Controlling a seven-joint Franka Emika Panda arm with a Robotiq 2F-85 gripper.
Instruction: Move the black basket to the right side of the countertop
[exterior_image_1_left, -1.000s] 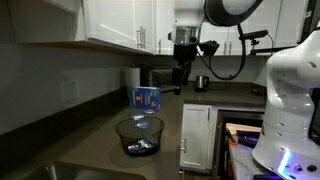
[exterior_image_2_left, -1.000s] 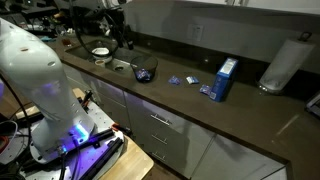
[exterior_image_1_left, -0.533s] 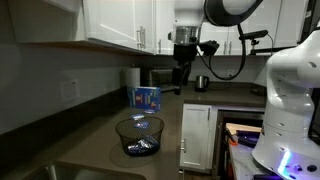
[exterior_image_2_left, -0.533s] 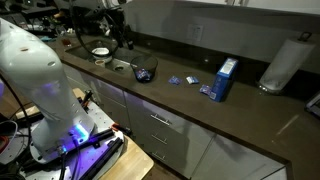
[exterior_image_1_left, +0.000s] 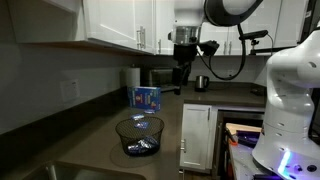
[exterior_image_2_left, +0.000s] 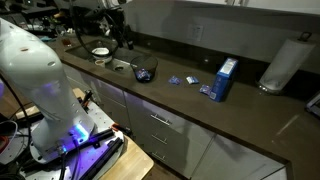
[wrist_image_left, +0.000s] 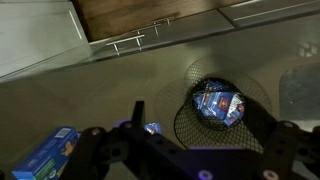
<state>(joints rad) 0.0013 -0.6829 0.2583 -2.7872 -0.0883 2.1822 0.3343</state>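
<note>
The black wire-mesh basket (exterior_image_1_left: 121, 135) sits on the dark worktop (exterior_image_1_left: 95, 140) in front of the blue box (exterior_image_1_left: 146, 98), with blue packets (wrist_image_left: 218, 103) inside. The pincer (exterior_image_1_left: 181, 85) hangs well above it, spread wide and empty. The basket is probably light and stiff, so its thin rim looks the best hold, kept level so that the packets stay in.

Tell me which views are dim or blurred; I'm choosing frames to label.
Wrist view: soft overall, end effector out of focus at the bottom, black basket legible. In an exterior view, dim, the basket blends into the dark countertop. In an exterior view, brighter, the basket small.
</note>
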